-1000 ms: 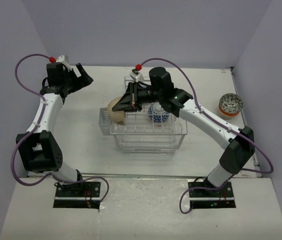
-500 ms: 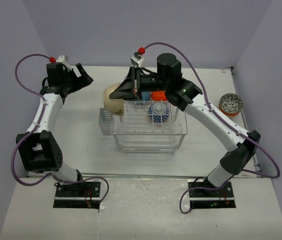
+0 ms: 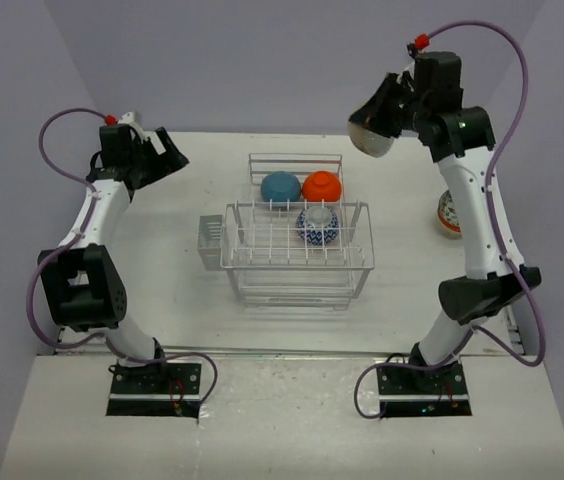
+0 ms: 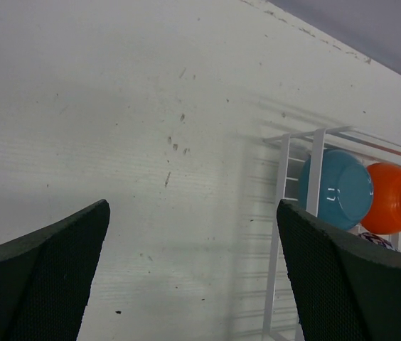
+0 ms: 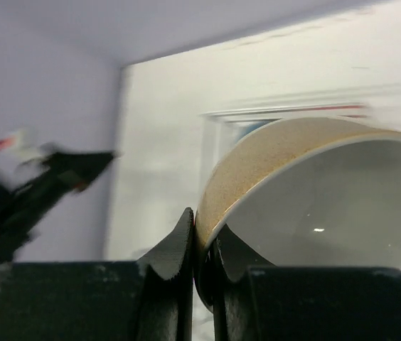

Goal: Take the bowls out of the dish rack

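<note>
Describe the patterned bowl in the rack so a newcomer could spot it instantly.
Find the white wire dish rack in the middle of the table. Of three bowls in its far half, the patterned bowl sits nearest the arm bases. It alone is blue-and-white; the blue bowl and orange bowl behind it are plain.

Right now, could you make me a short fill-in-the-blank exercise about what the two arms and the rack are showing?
1. The right gripper is shut on the rim of a bowl whose colour is ___.
2. The dish rack holds ___ bowls.
3. The left gripper hangs over bare table with its jaws ___.
Missing words: cream; three; open.
</note>
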`<state>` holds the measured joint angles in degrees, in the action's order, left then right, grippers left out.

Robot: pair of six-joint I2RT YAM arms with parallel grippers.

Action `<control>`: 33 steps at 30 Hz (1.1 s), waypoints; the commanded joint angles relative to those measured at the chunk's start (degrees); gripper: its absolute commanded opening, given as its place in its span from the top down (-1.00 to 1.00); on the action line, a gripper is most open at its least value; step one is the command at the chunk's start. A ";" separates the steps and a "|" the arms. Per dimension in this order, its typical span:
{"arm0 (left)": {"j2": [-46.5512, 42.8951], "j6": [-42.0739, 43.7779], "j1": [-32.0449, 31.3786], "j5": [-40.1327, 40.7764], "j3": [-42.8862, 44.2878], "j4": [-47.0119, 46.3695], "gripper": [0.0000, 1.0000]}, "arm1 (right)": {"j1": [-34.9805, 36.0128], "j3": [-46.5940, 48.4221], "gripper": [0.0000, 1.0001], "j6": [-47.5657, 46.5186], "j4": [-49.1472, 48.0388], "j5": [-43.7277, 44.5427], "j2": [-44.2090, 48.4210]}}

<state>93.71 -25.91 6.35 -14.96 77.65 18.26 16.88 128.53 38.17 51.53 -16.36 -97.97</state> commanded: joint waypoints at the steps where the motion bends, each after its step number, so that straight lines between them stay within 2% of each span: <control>1: 3.04 0.07 0.24 -0.86 3.56 -2.70 -0.98 | -3.08 -3.54 1.00 -11.44 5.25 23.53 -1.60; 6: 7.09 -0.89 0.24 -1.30 5.76 -4.37 -0.98 | -12.04 -3.38 1.00 -14.79 5.42 32.61 -7.65; 10: 11.04 -1.16 0.24 -1.39 6.55 -5.52 -0.98 | -16.62 -0.92 1.00 -14.88 8.14 36.22 -13.46; 11: 11.58 -1.25 0.24 -1.39 6.64 -6.13 -0.98 | -19.32 -1.00 1.00 -14.88 8.59 36.40 -14.25; 14: 13.33 -1.77 0.24 -1.47 6.73 -7.53 -0.98 | -21.53 -2.66 1.00 -14.71 8.68 37.19 -15.93; 25: 18.87 -2.21 0.15 -1.56 8.22 -9.47 -0.98 | -24.71 -7.15 1.00 -14.00 7.45 36.75 -17.34; 33: 21.42 -2.21 0.24 -1.91 11.91 -8.24 -0.97 | -24.88 -17.87 1.00 -12.60 3.32 36.05 -14.88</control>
<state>114.67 -27.51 6.35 -16.08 85.89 11.66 -7.57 111.66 25.02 58.67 18.06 -116.31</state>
